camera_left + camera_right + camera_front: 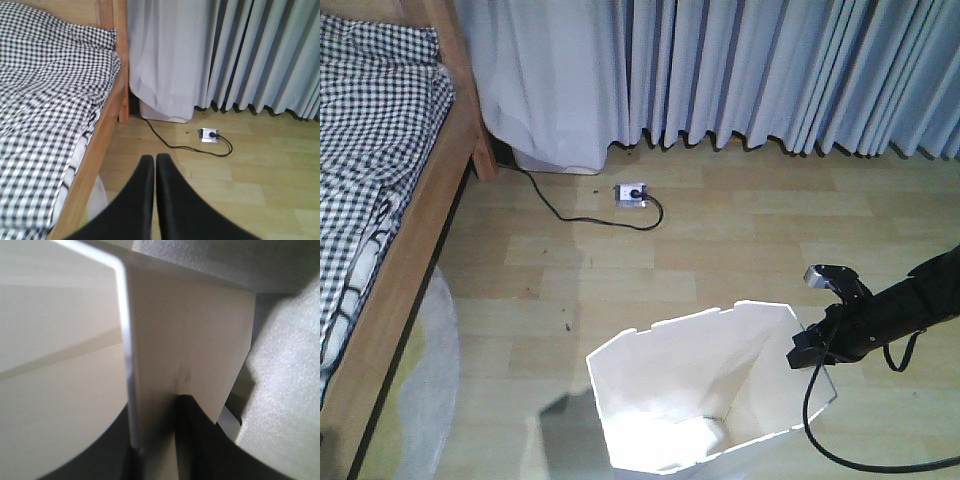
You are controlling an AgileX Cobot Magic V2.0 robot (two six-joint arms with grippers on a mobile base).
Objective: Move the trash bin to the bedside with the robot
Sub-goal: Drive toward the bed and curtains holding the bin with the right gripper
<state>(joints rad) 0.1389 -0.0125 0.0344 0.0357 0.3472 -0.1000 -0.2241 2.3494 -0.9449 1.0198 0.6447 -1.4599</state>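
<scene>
The white trash bin (705, 385) is held above the wood floor at the bottom centre of the front view, its angular rim facing up. My right gripper (807, 350) on the black robot arm (900, 305) is shut on the bin's right rim. In the right wrist view the thin bin wall (185, 340) runs between the two black fingers (200, 440). The bed (380, 190) with checked bedding and a wooden frame lies at the left, more than a floorboard's width from the bin. My left gripper (154, 162) is shut on nothing, hanging above the floor beside the bed frame (102, 135).
Grey curtains (770, 70) hang along the far wall. A white power strip (630, 192) with a black cable (570, 215) lies on the floor near them. A pale round rug (425, 400) sits beside the bed. A white box (162, 112) stands under the curtain.
</scene>
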